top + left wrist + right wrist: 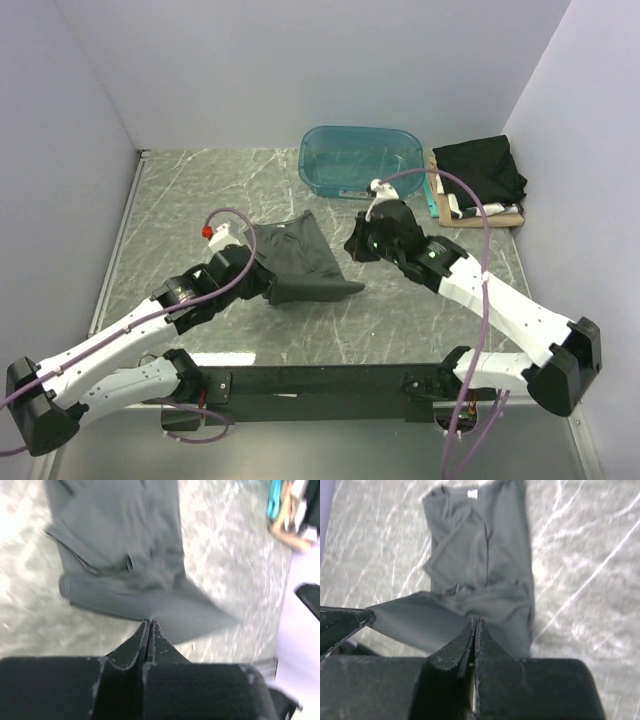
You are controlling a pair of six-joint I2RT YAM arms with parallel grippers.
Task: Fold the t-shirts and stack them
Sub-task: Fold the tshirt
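Both claws are pressed together: my left claw (149, 624) tips sit at the near hem of the charcoal t-shirt (120, 555), and my right claw (475, 621) hangs over bare table to the right of the shirt. I cannot tell whether the left one nips cloth. A pointed corner (355, 288) juts out just below my right claw, so dragging with closed tips could bunch the fold. Beyond my right claw the teal tub (312, 170) crowds the way to the black-topped stack (482, 168).

Charcoal t-shirt (300, 262) lies rumpled on the marble table (180, 210) near the teal tub (360, 160).
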